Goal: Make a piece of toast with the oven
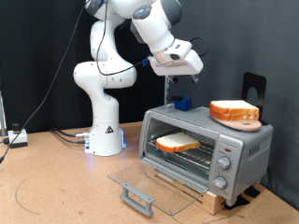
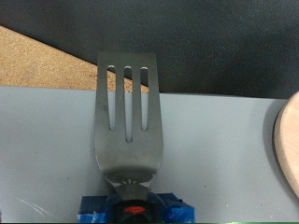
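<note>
The silver oven [image 1: 241, 149] stands at the exterior view's right with its glass door [image 1: 145, 179] folded down flat. The piece of toast [image 1: 176, 143] lies on the wire rack inside. My gripper [image 1: 174, 73] hangs above the oven's top, over a metal spatula [image 2: 126, 117] with a blue block [image 1: 181, 103] at its handle end. The spatula is held up off the grey oven top [image 2: 215, 140] by the blue block. My fingers do not show in the wrist view, and the blue block [image 2: 135, 207] sits at that picture's edge.
A thicker stack of bread slices [image 1: 234, 111] rests on a wooden disc [image 2: 290, 149] on the oven top. The door's grey bar handle [image 1: 137, 198] juts out over the table. A black stand [image 1: 253, 89] rises behind the oven. The arm's white base [image 1: 106, 131] stands to the exterior view's left.
</note>
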{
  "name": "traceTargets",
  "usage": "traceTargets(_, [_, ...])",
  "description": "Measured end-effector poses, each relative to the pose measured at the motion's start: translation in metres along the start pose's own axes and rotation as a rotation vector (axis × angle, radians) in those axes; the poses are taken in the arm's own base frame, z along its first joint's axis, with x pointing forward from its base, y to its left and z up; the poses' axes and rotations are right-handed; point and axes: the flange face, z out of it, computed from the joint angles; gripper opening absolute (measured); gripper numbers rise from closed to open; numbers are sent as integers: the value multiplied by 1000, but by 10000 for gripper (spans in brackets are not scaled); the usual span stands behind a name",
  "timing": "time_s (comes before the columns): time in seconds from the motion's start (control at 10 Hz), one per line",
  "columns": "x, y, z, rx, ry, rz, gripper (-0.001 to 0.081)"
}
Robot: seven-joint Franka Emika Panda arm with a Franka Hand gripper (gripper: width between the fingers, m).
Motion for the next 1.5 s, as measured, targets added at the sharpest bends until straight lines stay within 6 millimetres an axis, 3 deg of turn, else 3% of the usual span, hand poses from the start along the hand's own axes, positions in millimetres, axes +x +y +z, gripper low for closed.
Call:
traceTargets(0.2, [-8, 9, -7, -21, 28, 32, 801])
traceTargets(0.6, [-48, 36, -48, 28, 54, 120, 801])
traceTargets(1.0, [-88, 64, -81, -48, 32, 186, 801])
traceTargets(1.5, [-107, 83, -92, -86, 45, 210, 801])
